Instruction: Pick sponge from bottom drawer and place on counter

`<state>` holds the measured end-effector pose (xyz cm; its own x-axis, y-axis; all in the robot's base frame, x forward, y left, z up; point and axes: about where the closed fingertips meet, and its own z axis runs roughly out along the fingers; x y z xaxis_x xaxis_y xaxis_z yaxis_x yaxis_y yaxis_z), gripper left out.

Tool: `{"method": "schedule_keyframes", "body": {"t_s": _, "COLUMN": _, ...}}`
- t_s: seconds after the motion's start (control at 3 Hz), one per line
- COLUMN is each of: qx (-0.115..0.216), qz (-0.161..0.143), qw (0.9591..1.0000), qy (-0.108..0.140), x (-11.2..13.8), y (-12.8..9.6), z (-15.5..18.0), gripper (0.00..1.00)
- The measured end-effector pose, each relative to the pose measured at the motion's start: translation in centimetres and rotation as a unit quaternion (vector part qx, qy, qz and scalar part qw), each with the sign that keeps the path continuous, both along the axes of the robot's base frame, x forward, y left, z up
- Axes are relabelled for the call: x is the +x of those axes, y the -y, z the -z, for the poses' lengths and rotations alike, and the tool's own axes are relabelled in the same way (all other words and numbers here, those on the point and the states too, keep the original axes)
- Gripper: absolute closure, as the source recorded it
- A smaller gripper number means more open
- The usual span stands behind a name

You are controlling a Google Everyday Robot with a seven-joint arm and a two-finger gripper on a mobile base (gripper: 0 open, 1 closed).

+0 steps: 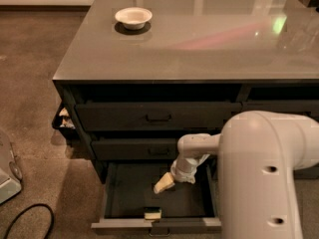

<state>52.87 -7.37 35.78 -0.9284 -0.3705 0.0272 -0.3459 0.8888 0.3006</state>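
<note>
The bottom drawer (pixel 124 193) is pulled open below two shut drawers. The sponge (pixel 152 213), a small pale yellow block with a dark layer, lies inside at the drawer's front edge near the middle. My gripper (pixel 163 184) reaches down into the drawer from the right, its pale fingertips hanging above the drawer floor, a little behind and to the right of the sponge and apart from it. The glossy grey-brown counter (pixel 199 44) spreads above the cabinet.
A white bowl (pixel 133 17) stands at the counter's back left. My arm's large white body (pixel 261 176) covers the lower right and the neighbouring drawers. A black cable (pixel 27 220) and a pale device (pixel 7 173) lie on the carpet at left.
</note>
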Motion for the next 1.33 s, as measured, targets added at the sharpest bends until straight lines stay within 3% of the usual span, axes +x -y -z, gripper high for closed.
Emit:
{"method": "schedule_keyframes", "body": {"t_s": 0.67, "qx": 0.034, "qz": 0.067, "qw": 0.9959, "qy": -0.05, "x": -0.7, "y": 0.5, "z": 8.0, "gripper": 0.0}}
{"method": "schedule_keyframes", "body": {"t_s": 1.33, "qx": 0.061, "qz": 0.081, "qw": 0.9918, "qy": -0.078, "x": -1.2, "y": -4.6, "z": 12.4, "gripper": 0.0}}
